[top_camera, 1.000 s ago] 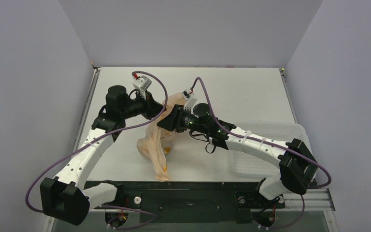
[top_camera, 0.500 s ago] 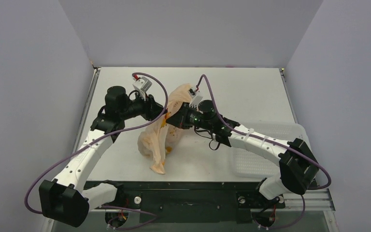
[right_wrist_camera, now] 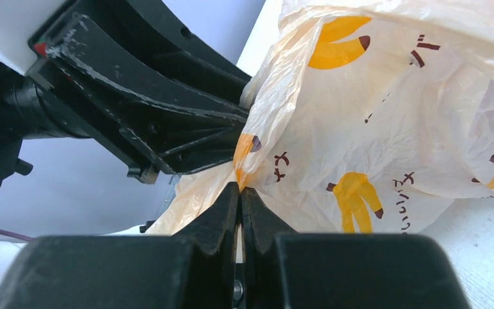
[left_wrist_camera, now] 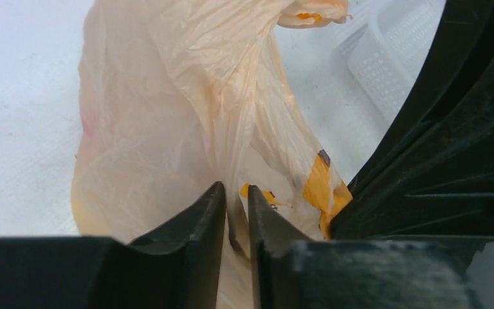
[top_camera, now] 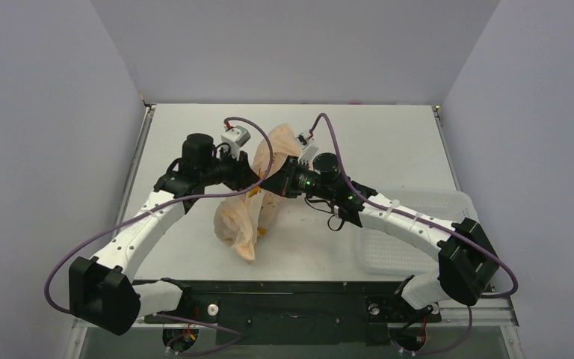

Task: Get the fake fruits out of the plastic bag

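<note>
The plastic bag (top_camera: 247, 209), pale peach with yellow bananas, hangs between my two grippers above the table's middle, its lower end drooping to the table. My left gripper (top_camera: 256, 178) is shut on a fold of the bag (left_wrist_camera: 167, 116), which fills the left wrist view. My right gripper (top_camera: 269, 182) is shut on the bag's edge (right_wrist_camera: 386, 129), right against the left gripper (right_wrist_camera: 167, 129). No fake fruits show; any inside are hidden by the crinkled plastic.
A white perforated tray (top_camera: 418, 224) lies at the right under the right arm; it also shows in the left wrist view (left_wrist_camera: 392, 58). Grey walls enclose the table on three sides.
The right gripper has moved a little to the right and farther back, and the left gripper has come down a little; the bag's lower end has drawn up and shifted, and the left arm has stretched toward the middle.
</note>
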`<state>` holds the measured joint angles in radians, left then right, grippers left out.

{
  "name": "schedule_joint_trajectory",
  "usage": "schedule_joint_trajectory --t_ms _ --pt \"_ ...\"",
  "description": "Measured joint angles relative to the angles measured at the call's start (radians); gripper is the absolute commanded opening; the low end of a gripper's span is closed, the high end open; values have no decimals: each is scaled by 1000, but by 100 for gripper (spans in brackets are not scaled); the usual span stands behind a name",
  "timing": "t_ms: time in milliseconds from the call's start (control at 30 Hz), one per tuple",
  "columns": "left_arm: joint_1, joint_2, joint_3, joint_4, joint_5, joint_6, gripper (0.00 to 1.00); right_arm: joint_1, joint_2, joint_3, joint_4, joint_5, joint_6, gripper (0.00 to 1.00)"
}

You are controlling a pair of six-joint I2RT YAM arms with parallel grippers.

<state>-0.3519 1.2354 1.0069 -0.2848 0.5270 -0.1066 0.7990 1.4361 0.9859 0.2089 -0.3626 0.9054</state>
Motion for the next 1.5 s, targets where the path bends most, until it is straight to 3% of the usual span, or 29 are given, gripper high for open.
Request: schedule_joint_trajectory --t_ms 33,167,300,467,667,800,1033,1167,1333,1400,1500 --pt "-14 3 1 -13 -18 9 0 0 0 -1 0 -2 0 0" --pt "-48 -4 6 -42 -159 33 0 0 0 -3 -5 0 -6 0" --pt "-43 -62 1 -42 -412 28 0 0 -10 -1 -90 61 -54 0" --pt "5 -245 -61 6 -731 0 0 -14 -33 39 -276 192 -137 0" --pt "69 -430 -131 66 -1000 -33 0 -136 -89 80 -415 307 -207 0" --pt "77 -484 -164 95 -1094 -43 0 -246 -143 80 -464 322 -229 0" --pt "79 -491 -195 117 -1082 -52 0 -302 -213 71 -456 266 -258 0" --pt "92 -446 -194 144 -953 -50 0 -307 -159 57 -450 206 -277 2" --pt "95 -326 -179 157 -691 -50 0 -266 -6 91 -520 182 -327 41" --pt "95 -280 -166 154 -597 -51 0 -229 14 115 -566 187 -362 54" --pt "95 -257 -158 153 -514 -55 0 -190 -7 153 -607 219 -406 65"
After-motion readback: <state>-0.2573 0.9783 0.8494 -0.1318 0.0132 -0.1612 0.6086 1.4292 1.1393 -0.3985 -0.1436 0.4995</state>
